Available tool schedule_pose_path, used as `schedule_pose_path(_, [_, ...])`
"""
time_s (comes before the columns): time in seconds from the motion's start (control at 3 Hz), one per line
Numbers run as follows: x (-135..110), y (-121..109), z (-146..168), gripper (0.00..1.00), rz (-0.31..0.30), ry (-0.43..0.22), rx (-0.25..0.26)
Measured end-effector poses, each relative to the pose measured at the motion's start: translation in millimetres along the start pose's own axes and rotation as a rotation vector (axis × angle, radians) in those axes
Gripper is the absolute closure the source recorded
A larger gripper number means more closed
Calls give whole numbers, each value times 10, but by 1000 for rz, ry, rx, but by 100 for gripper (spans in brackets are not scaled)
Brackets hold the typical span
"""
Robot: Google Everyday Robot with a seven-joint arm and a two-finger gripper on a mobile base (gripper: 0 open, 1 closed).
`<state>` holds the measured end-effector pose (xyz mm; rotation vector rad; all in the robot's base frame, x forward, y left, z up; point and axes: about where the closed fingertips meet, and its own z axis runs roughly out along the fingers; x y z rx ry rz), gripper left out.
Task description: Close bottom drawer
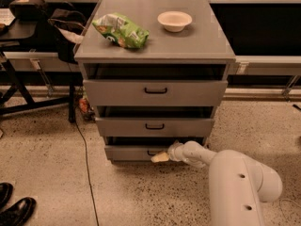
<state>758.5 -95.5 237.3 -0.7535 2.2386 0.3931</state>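
The bottom drawer (129,152) is the lowest of three in the grey cabinet (155,46). It stands pulled out a little, with a dark gap above its flat grey front. Its small dark handle is partly covered by my gripper (160,157), whose pale tip is moving in front of the drawer near the handle. My white arm (235,182) reaches in from the lower right, low over the floor. The middle drawer (154,126) and the top drawer (155,92) also stand slightly out.
On the cabinet top lie a green snack bag (121,30) and a white bowl (174,20). A black desk and chair legs (28,74) stand at the left, a black cable (84,168) runs over the speckled floor, and black shoes (14,208) sit at the lower left.
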Motion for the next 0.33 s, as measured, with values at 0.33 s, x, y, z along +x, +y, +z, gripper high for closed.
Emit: schedule_pose_path(0.33, [0,0,0,0,0,0,0])
